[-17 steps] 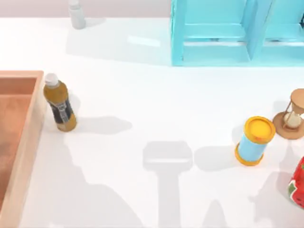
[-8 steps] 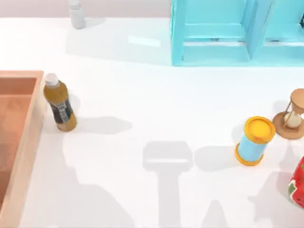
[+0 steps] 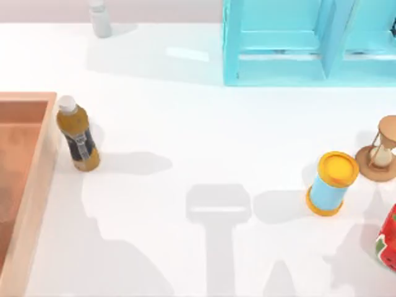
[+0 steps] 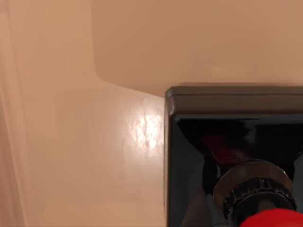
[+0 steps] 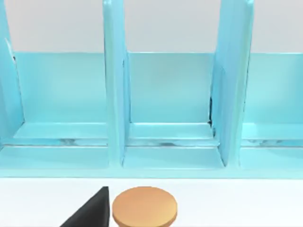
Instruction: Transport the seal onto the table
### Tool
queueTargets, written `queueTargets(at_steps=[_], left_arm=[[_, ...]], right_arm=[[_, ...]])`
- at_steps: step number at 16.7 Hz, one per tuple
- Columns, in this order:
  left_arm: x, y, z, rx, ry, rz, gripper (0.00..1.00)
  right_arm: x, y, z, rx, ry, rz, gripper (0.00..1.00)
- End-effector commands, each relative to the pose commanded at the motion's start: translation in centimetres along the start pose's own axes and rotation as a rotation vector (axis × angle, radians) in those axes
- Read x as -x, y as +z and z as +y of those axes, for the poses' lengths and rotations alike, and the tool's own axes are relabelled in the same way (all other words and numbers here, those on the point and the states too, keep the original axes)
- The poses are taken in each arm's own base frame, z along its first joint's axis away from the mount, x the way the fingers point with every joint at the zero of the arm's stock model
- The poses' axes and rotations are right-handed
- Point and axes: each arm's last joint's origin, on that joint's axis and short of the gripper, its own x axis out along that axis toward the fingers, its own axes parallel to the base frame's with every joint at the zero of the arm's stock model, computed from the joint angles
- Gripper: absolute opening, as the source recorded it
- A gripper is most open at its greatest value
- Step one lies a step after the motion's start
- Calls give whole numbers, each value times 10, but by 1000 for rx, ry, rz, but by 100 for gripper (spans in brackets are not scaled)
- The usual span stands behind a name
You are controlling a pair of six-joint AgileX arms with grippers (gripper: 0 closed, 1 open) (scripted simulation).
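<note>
The seal sits close under the left arm's wrist camera, over the smooth orange-brown floor of the wooden tray, not on the white table. Its black square block shows sharp edges, with a knurled metal collar and the glossy red knob above. Whether the block touches the tray floor cannot be told, and neither can how far the left pincer is open or whether it has hold of the seal.

From above, the tray lies at the table's left edge. Just beside its rim stands a plastic bottle of amber drink with a white cap and a dark label. A small pale bottle stands at the far edge. A light blue shelf unit with flat upright dividers fills the far right.

On the right side of the table a blue cylinder with yellow lid stands near a wooden hourglass. A red strawberry-patterned object sits at the right edge. Soft grey shadows of the arms fall across the table's near half.

The right wrist camera faces the shelf's open bays — glossy and evenly blue. The right pincer's black tip shows just beside the hourglass's round wooden top. The right pincer's opening cannot be told.
</note>
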Motion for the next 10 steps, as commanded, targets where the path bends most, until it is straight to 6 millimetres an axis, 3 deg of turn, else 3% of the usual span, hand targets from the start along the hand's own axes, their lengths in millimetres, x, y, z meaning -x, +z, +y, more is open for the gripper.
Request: queueTargets(at_steps=[2,3,10], left_arm=[[0,0,0,0,0,0,2],[0,0,0,0,0,0,0],[0,0,0,0,0,0,0]], right_arm=[[0,0,0,0,0,0,100],[0,0,0,0,0,0,100],[0,0,0,0,0,0,100]])
